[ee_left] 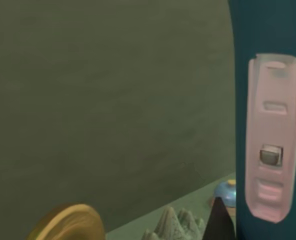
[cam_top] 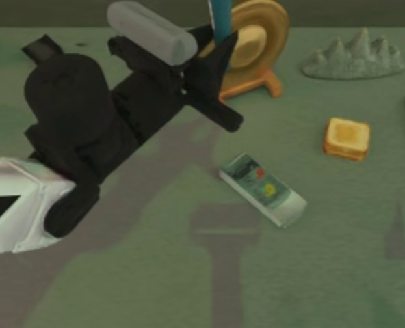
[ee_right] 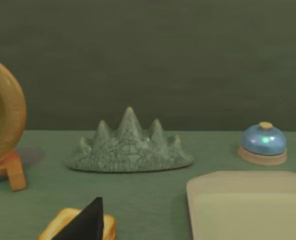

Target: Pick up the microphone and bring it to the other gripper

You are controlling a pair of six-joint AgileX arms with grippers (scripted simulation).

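My left arm is raised high over the back left of the table. Its gripper [cam_top: 218, 58] is shut on the microphone [cam_top: 220, 19], whose teal-blue handle stands upright and runs out past the top view's far edge. The head is out of view. The left wrist view shows the teal handle [ee_left: 268, 30] close up, with its white switch patch [ee_left: 274, 137] and one black fingertip [ee_left: 220, 222] beside it. My right gripper [ee_right: 86, 224] is outside the top view and shows only as a dark wedge in front of the toast in the right wrist view.
Behind the left gripper stands a round wooden disc on an orange stand [cam_top: 260, 48]. A grey-green mountain ornament [cam_top: 353, 58] is at the back right, with a toast slice [cam_top: 347, 138] nearer. A green-white box [cam_top: 263, 189] lies mid-table. A blue bell [ee_right: 262, 142] and a pale tray [ee_right: 248, 205] are on the right.
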